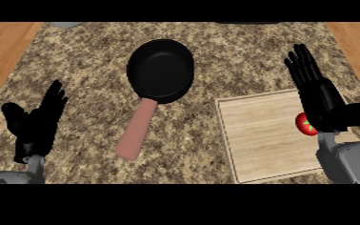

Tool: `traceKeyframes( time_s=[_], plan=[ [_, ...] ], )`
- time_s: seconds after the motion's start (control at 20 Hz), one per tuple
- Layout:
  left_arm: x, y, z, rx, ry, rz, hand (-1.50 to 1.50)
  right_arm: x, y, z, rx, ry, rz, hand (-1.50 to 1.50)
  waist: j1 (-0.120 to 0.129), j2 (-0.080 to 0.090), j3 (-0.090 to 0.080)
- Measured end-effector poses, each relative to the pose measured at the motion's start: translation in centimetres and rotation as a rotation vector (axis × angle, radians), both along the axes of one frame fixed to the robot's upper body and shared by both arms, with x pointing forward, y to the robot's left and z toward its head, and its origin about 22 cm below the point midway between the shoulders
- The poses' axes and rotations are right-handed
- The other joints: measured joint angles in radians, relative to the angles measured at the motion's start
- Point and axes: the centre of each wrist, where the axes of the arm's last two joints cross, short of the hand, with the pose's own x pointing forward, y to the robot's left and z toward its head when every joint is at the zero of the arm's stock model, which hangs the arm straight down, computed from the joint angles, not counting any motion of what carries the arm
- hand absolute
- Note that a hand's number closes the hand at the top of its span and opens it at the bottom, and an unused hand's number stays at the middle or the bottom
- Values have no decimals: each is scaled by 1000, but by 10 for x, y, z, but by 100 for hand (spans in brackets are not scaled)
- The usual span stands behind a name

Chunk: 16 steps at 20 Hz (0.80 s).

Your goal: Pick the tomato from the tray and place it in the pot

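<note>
right hand (320,95): fingers straight, spread, holds nothing; right edge, over tray (264,138), partly hiding tomato (305,124)
left hand (36,121): fingers straight, resting, lower left

Even bright light, soft pan (161,70) shadow

Bare counter (211,52) separates pot (160,70) from tray (271,138).

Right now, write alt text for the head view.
A red tomato lies on a wooden tray at right, partly hidden by the open right hand. A black pot with a pinkish handle sits mid-counter; the open left hand rests at lower left.
</note>
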Motion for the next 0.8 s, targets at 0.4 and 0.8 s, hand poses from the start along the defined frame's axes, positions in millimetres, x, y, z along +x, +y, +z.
traceKeyframes(
  time_s=[0.4, 0.8],
  plan=[
    [-2, -31, -13, -26, 36, -252, 0, -14, -62, -14, -362, 107, -59, -150, -48, 14, -9],
    [-9, -49, -36, -59, 82, -386, 0, -45, -65, -28, -328, -310, -360, -150, -57, 10, -3]
  ],
)
